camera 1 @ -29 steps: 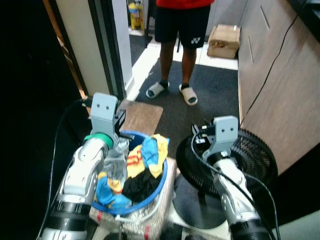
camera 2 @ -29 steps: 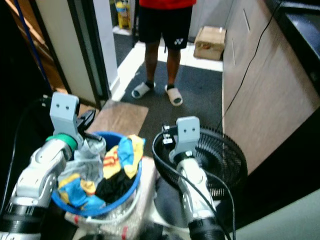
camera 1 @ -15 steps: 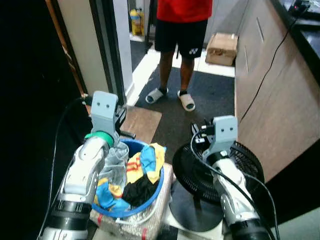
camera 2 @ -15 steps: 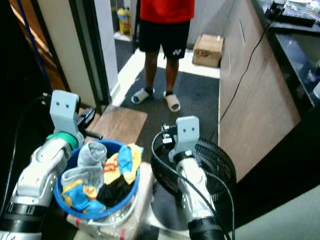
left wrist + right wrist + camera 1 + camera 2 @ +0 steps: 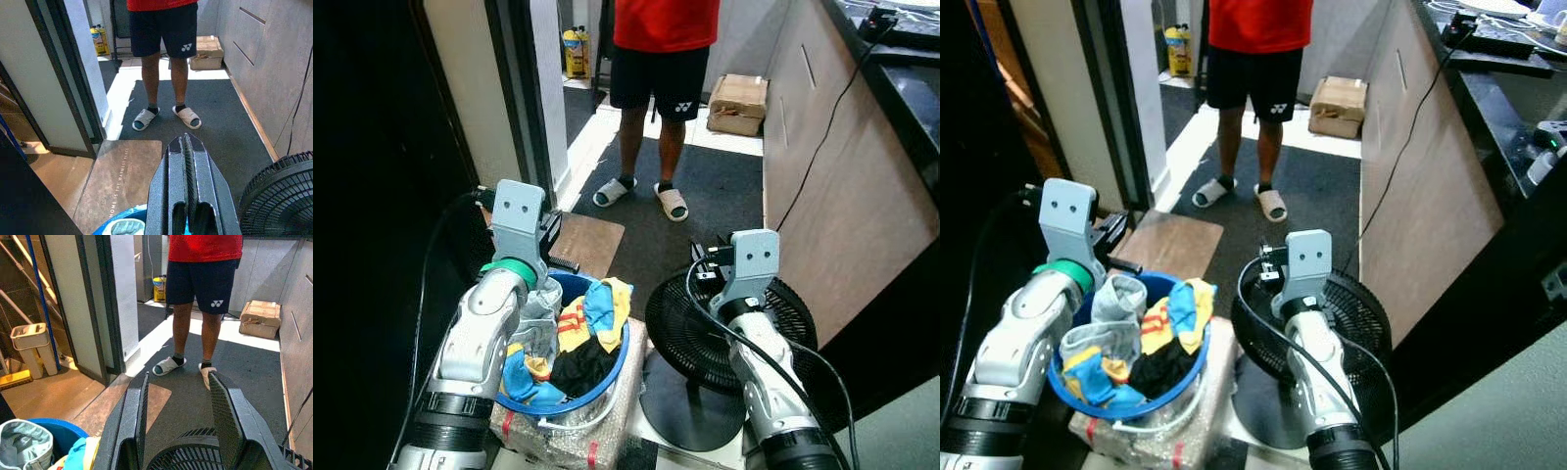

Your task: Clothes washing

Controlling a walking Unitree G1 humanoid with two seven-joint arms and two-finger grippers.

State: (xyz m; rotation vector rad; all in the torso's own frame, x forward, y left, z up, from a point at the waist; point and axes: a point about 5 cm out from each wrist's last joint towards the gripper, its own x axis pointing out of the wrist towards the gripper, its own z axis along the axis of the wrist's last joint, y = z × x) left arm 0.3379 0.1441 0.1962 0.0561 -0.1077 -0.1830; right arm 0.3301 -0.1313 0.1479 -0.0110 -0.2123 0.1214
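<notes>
Clothes, a heap of grey, yellow, blue and black garments [image 5: 570, 338], fill a round blue plastic basin [image 5: 612, 367] that sits on a bubble-wrapped bundle [image 5: 607, 431] on the floor, low between the two arms. The left gripper [image 5: 188, 156] hovers over the basin's far rim, its jaws clenched together on nothing. The right gripper [image 5: 178, 401] hangs above a black round floor fan [image 5: 700, 338] just beside the basin, its jaws released and spread wide, grasping nothing. Beyond, a person in a red shirt, dark shorts and white slippers [image 5: 656, 59] stands on dark carpet near a brown doormat [image 5: 587, 240] and a cardboard box [image 5: 736, 103].
</notes>
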